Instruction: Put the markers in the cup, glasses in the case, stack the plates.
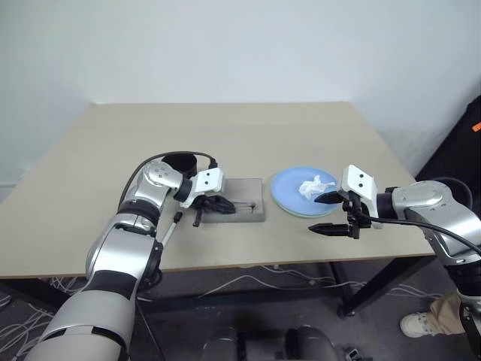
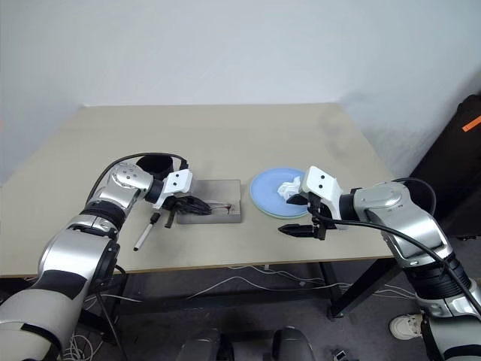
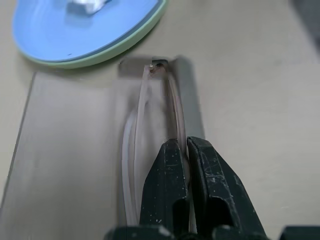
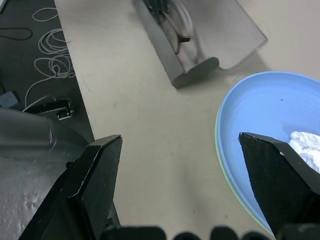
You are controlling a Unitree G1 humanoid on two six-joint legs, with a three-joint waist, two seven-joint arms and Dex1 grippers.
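Observation:
The grey case [image 1: 252,208] lies open near the table's front, with the glasses [image 4: 181,26] lying inside it. My left gripper [image 3: 181,142] reaches into the case from its left end, shut on the thin frame of the glasses. Behind my left wrist stands the black cup [image 1: 180,160]. One marker [image 2: 145,233] lies near the front edge, left of the case. Right of the case, the light blue plate [image 1: 289,188] rests on the pale green plate [image 3: 125,48]. My right gripper [image 1: 328,213] hovers open at the plates' front right rim, holding nothing.
A crumpled white tissue [image 1: 316,186] sits on the blue plate. The table's front edge [image 1: 248,265] runs close below both grippers. Cables [image 4: 50,65] lie on the floor under the table. A person's shoe [image 1: 415,323] stands on the floor at the right.

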